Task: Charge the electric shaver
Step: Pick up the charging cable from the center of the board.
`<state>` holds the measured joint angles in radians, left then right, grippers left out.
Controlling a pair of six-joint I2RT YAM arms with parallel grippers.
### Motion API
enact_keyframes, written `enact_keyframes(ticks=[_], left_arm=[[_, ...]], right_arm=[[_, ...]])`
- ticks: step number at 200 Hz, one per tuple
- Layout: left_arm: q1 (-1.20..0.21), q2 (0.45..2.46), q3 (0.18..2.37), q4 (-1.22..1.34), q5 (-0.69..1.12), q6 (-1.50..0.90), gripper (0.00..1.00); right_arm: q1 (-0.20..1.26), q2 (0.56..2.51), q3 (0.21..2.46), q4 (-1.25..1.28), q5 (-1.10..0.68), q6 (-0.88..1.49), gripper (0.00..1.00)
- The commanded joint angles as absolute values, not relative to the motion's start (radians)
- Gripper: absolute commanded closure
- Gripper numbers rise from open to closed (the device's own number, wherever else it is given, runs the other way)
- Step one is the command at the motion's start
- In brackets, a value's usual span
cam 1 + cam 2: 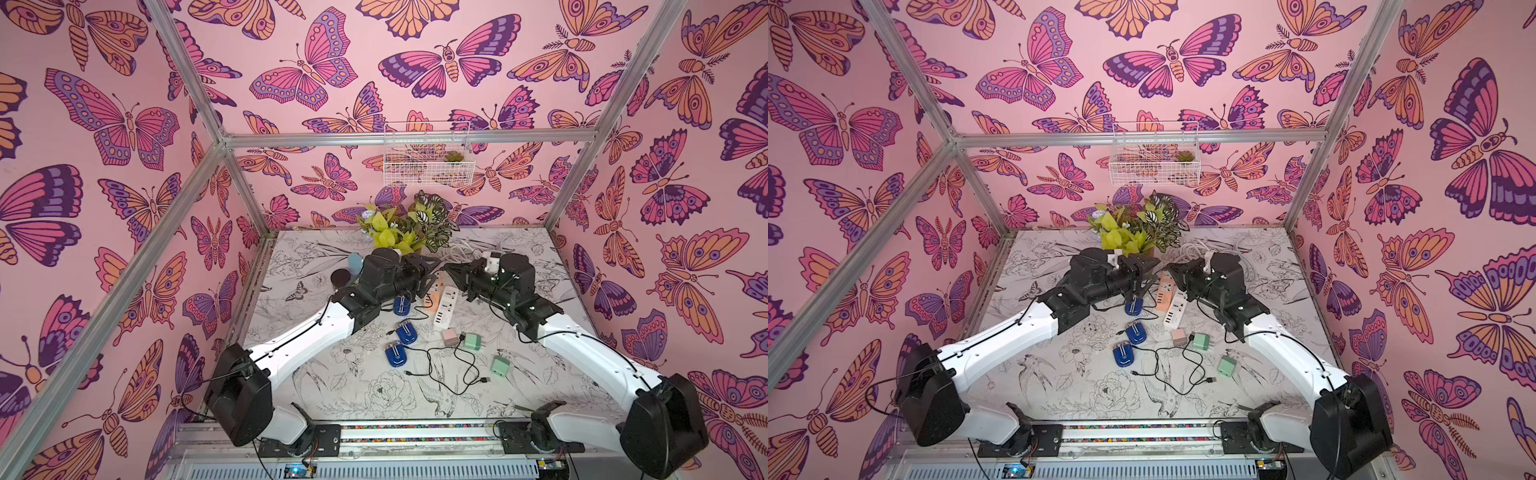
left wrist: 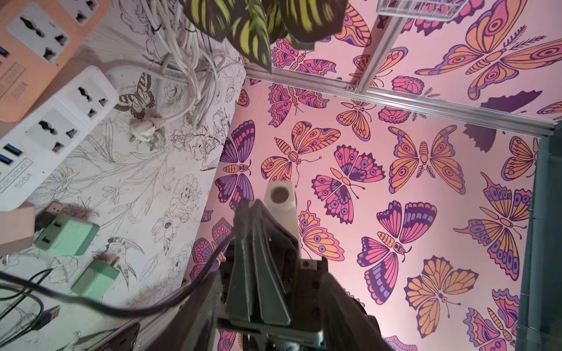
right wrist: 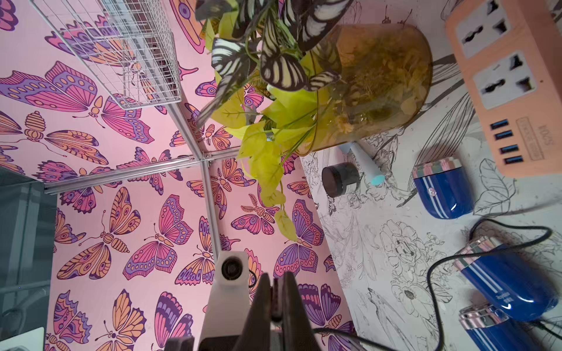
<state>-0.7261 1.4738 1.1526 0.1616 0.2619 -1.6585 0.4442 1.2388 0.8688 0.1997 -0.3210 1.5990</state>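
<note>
Three blue electric shavers lie mid-table in both top views: the far one (image 1: 402,305), the middle one (image 1: 406,332) and the near one (image 1: 395,354). Loose black cables (image 1: 440,370) trail between them. My two grippers face each other above the orange power strip (image 1: 432,296). The right gripper (image 3: 276,275) is shut on a small dark cable plug (image 3: 276,304), and a black cable leads away from it. In the left wrist view the left gripper (image 2: 254,203) is about half open and holds nothing. A black cable (image 2: 121,308) passes beside it.
A white power strip (image 1: 446,305) lies beside the orange one. A pink adapter (image 1: 449,336) and two green adapters (image 1: 471,341) (image 1: 500,365) lie toward the front right. At the back are a plant in an amber vase (image 3: 380,85), a black jar (image 1: 340,277) and coiled white cords (image 2: 188,60).
</note>
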Motion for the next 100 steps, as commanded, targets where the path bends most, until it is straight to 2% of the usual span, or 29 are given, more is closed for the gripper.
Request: enact_keyframes(ticks=[1,38,75,100], left_arm=[[-0.721,1.523,1.192,0.198,0.264,-1.651,0.52],[-0.721,1.546,1.176,0.198,0.276,-1.634,0.63],[-0.717,1.566,1.201,0.195,0.272,-1.591,0.63],[-0.709,1.581,1.212,0.196,0.289,-1.572,0.69]], right_arm=[[0.452,1.213,0.891,0.191,-0.295,1.644,1.00],[0.451,1.220,0.900,0.207,-0.317,1.679,1.00],[0.453,1.240,0.897,0.234,-0.365,1.718,1.00],[0.453,1.237,0.890,0.233,-0.385,1.731,1.00]])
